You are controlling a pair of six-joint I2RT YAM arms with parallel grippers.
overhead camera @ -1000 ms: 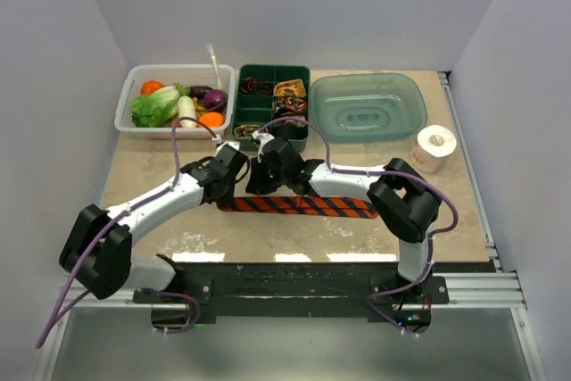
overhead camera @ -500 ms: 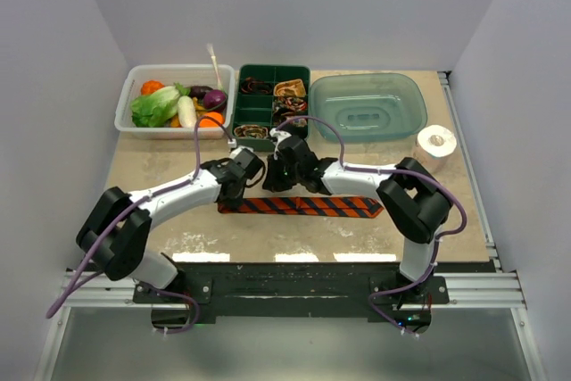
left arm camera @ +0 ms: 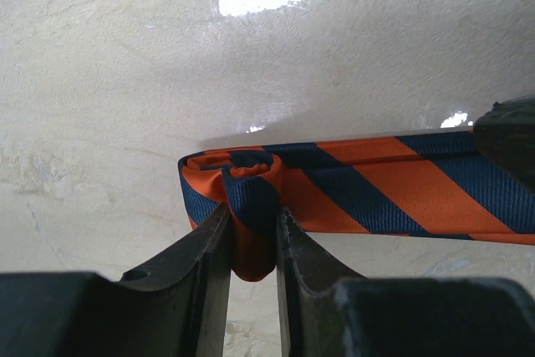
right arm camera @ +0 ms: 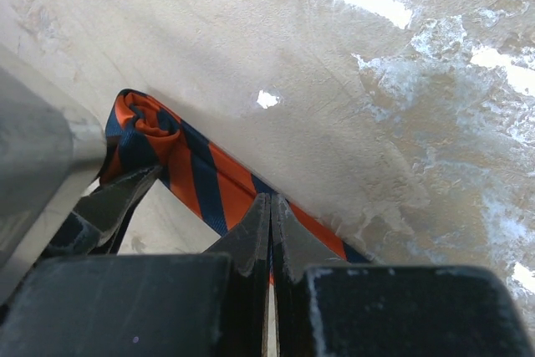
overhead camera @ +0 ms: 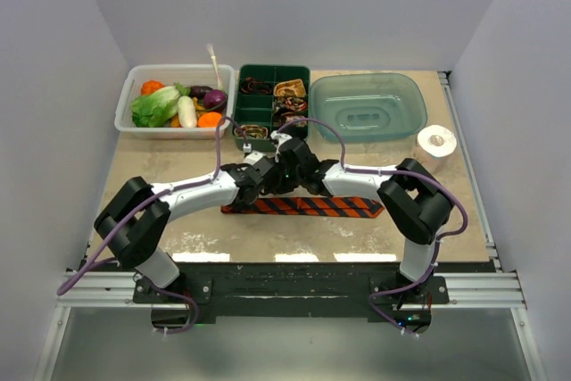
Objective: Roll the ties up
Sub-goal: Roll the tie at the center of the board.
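My left hand (left arm camera: 252,225) pinches the rolled end of the one orange-and-dark striped tie (left arm camera: 401,186), which lies along the table (overhead camera: 143,160). My right hand (right arm camera: 269,206) is closed tight, fingertips against its flat band. Coiled ties fill one green tray (overhead camera: 236,104), too small to count.

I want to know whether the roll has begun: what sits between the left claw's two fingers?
The coiled end of the orange-and-navy striped tie sits there, pinched by the left claw. The left wrist view shows it.
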